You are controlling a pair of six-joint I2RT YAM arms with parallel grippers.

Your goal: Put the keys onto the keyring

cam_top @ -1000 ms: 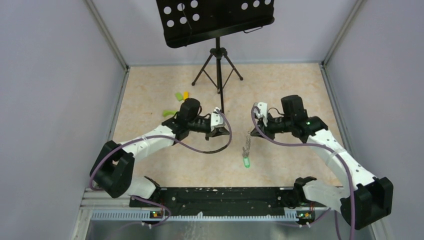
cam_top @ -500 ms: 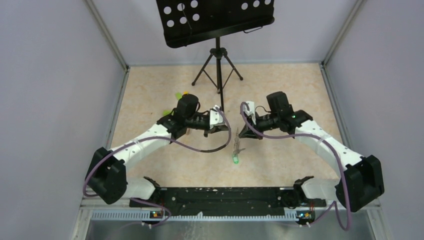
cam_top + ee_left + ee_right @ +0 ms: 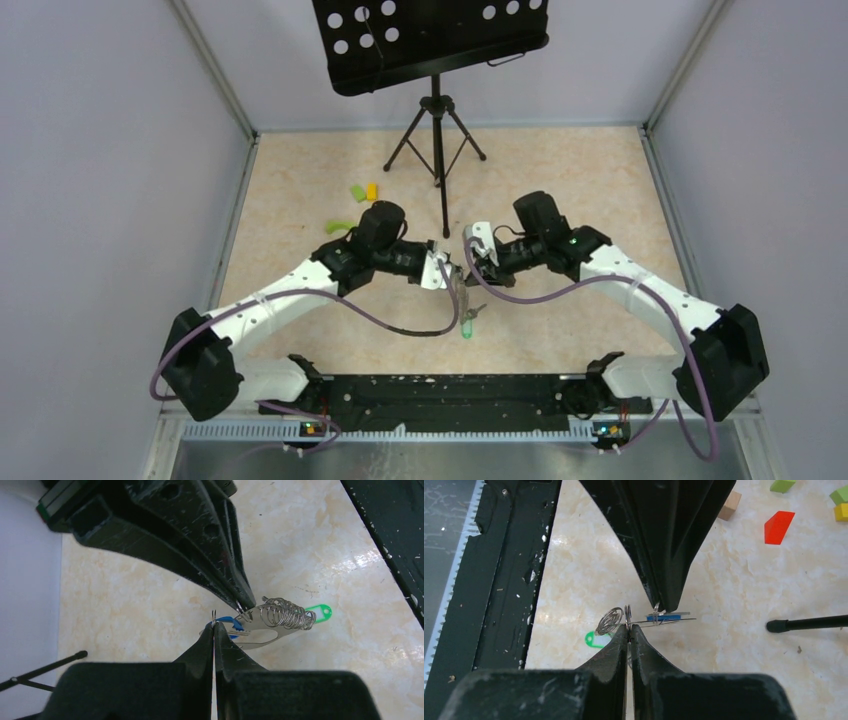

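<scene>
Grippers tip to tip, blue key at the ring.
Left gripper was clenched on the blue-tagged key. Right gripper was clamped on the keyring, held aloft between them. Green-tagged key dangled at 6 o'clock, seemingly threaded already. Roughly half done: blue key not yet on.

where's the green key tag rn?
Top view, centre: the green oblong plastic key tag is at the near end of the coiled metal chain, just toward the black base rail from where the left gripper and right gripper meet.
</scene>
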